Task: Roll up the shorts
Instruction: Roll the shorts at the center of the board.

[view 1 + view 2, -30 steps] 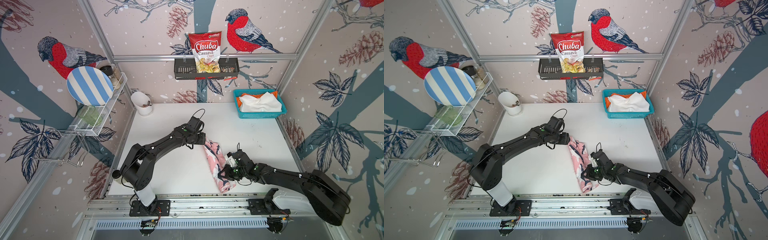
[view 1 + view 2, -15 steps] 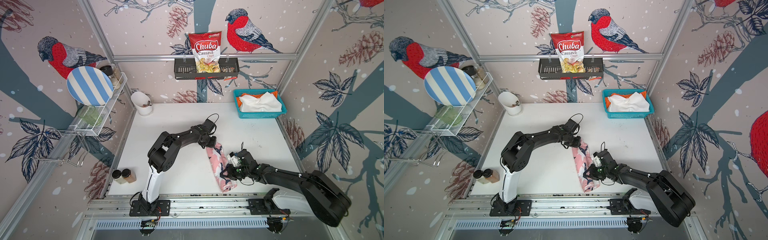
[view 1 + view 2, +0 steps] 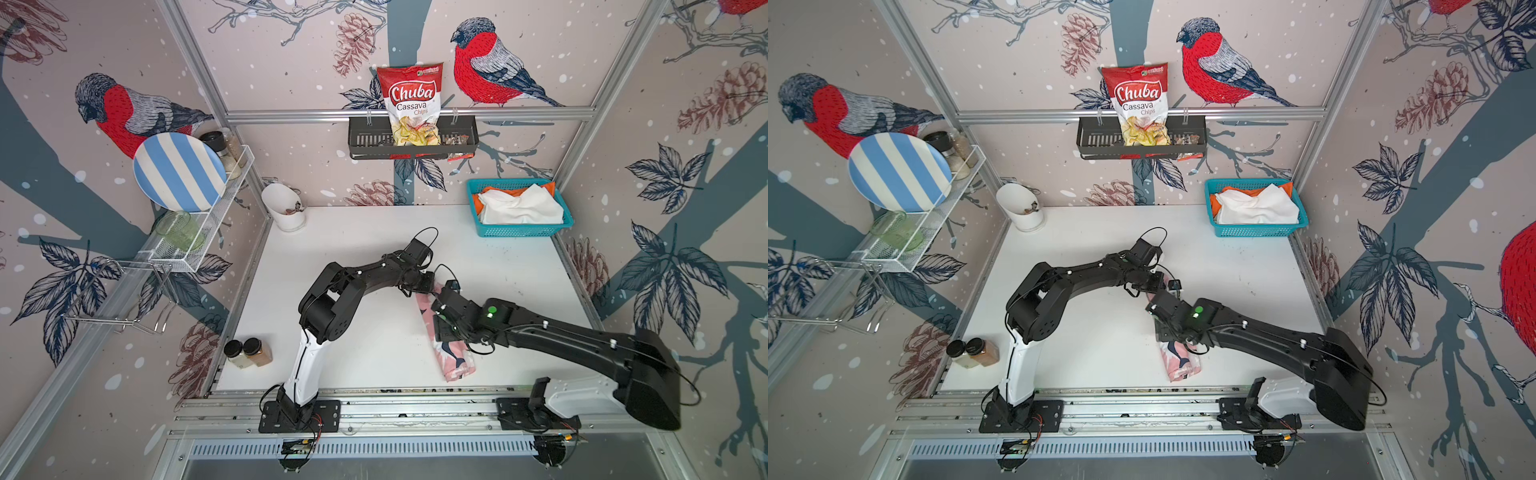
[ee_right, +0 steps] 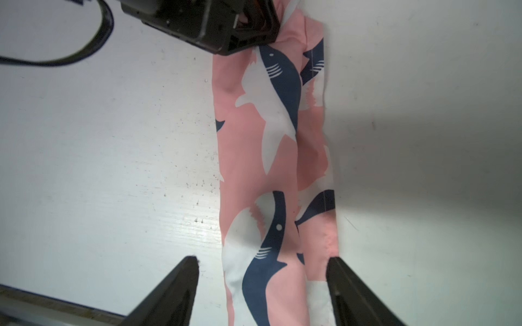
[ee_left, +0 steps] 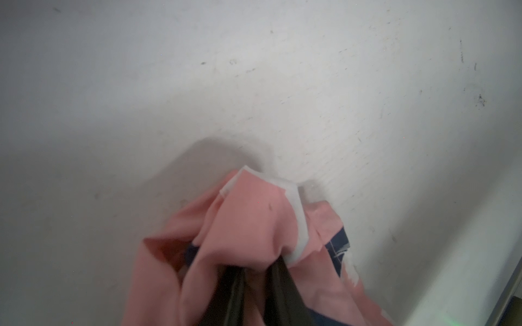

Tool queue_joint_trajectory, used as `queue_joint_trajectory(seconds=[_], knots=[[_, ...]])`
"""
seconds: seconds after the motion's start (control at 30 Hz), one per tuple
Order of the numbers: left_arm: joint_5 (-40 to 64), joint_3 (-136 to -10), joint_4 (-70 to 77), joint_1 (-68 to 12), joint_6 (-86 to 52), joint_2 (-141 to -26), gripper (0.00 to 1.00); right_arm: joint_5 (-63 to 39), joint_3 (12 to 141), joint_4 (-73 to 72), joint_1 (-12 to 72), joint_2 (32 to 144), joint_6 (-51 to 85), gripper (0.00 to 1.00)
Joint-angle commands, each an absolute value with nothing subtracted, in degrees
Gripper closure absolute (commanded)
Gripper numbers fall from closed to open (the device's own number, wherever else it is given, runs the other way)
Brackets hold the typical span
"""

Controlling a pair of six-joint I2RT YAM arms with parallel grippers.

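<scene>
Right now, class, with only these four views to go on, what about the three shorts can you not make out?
- Both top views: the right arm covers the middle of the pink shorts.
- Left wrist view: bunched pink cloth buries the tips of the left gripper.
- Right wrist view: the picture's edge cuts off the pink shorts' near end.
- Basket: the white shorts hide most of the orange shorts.
</scene>
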State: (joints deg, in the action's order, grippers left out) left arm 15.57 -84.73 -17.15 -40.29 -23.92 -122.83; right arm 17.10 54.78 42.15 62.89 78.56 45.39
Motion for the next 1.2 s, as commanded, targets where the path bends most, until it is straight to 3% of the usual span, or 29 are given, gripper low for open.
queue_joint_trajectory(seconds=[0.0,0.17,0.37,0.5,0.6,0.7,0.87,1.17], knots=[[13.4,-83.9,-23.7,-40.2,-23.4,-123.3,0.73,30.2,60.2,53.8,67.2,85.1,48.1,0.18],[13.2,-82.9,-23.0,-40.0,-23.9,-122.2,0.70,34.0,65.8,54.9,72.0,96.4,50.0,0.09],[13.8,-82.5,-22.4,-39.8,-25.2,-121.4,0.67,31.9,63.6,48.1,72.0,102.7,48.8,0.13],[13.5,-80.5,-21.2,-39.8,-24.9,-119.9,0.65,32.6,62.1,44.9,72.8,105.0,48.2,0.27],[12.4,-77.5,-19.8,-39.1,-25.5,-117.7,0.61,32.4,63.0,44.5,73.4,106.6,47.0,0.53],[12.6,-73.7,-18.3,-37.7,-25.8,-114.4,0.60,30.9,64.9,43.6,74.3,107.2,45.0,0.69],[8.5,-65.4,-18.4,-34.4,-26.8,-105.0,0.53,26.8,67.5,39.4,75.0,107.2,40.9,0.76],[0.7,-57.5,-24.5,-31.7,-28.7,-85.6,0.39,6.8,63.8,24.4,70.5,103.2,35.4,0.77]])
